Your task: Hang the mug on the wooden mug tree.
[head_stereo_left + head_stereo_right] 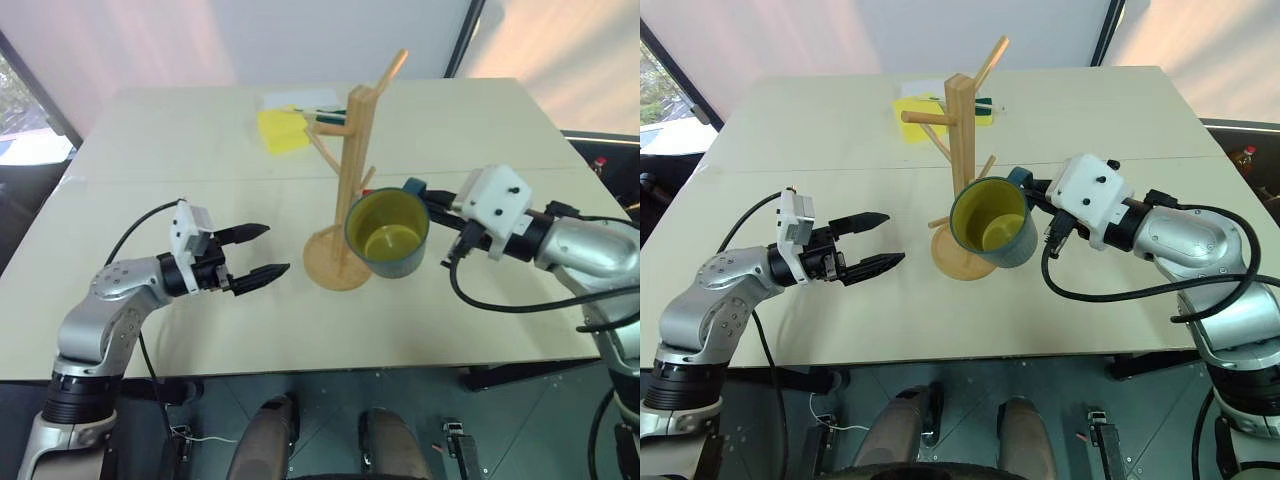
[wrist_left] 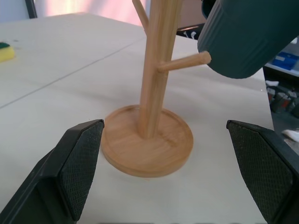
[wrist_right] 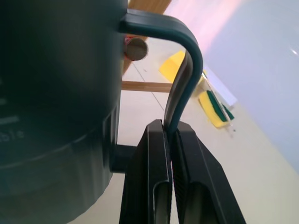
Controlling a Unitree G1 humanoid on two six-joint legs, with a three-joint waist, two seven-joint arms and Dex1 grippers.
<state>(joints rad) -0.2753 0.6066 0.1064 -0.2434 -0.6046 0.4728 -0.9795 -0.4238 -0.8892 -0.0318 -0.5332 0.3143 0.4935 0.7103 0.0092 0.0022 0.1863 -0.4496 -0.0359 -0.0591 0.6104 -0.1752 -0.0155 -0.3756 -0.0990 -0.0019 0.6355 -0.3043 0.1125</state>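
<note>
The wooden mug tree (image 1: 352, 170) stands on its round base (image 2: 147, 147) at the table's middle. The dark slate-blue mug (image 1: 388, 233), yellow inside, hangs in the air tilted toward me, just right of the post and over the base's edge. My right gripper (image 3: 172, 133) is shut on the mug's thin handle (image 3: 184, 56), coming from the right. A peg's round end (image 3: 136, 48) shows inside the handle loop, close to the mug wall. A low peg (image 2: 184, 62) reaches the mug's side (image 2: 243, 37). My left gripper (image 1: 262, 252) is open, left of the base, holding nothing.
A yellow sponge (image 1: 282, 130) and a white sheet (image 1: 300, 98) lie behind the tree, with green-topped items beside them. The table's front edge (image 1: 300, 365) runs close below both arms. A small bottle (image 1: 1245, 155) stands off the table's right side.
</note>
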